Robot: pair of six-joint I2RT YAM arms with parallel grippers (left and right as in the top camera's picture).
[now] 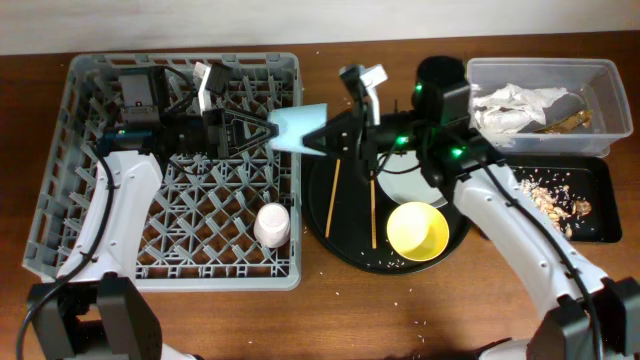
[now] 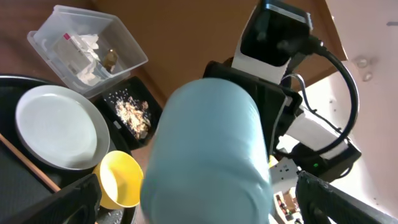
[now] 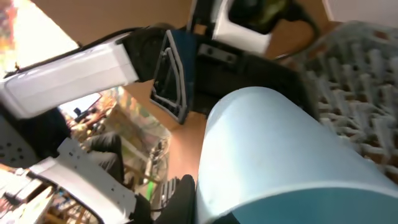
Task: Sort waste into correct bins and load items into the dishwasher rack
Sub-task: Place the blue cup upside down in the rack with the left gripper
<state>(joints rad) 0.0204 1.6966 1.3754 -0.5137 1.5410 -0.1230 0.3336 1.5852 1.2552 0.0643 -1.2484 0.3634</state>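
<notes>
- Two robot arms are meeting over the gap between the grey rack [image 1: 90, 160] and the round tray [image 1: 345, 250], a light blue cup [image 1: 295, 130] lying sideways between them.
- The right claw [image 1: 320, 140] is gripping the cup's wide end.
- The left claw [image 1: 264, 131] is touching the narrow end; it is not clenched but open.
- A yellow bowl [image 1: 417, 229] is sitting on the tray.

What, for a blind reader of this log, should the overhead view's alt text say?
A light blue cup hangs sideways between the left gripper and right gripper, over the adjoining edges of dishwasher rack and round black tray. A pink-white cup sits in the rack; chopsticks, plate and yellow bowl are on the tray.
</notes>
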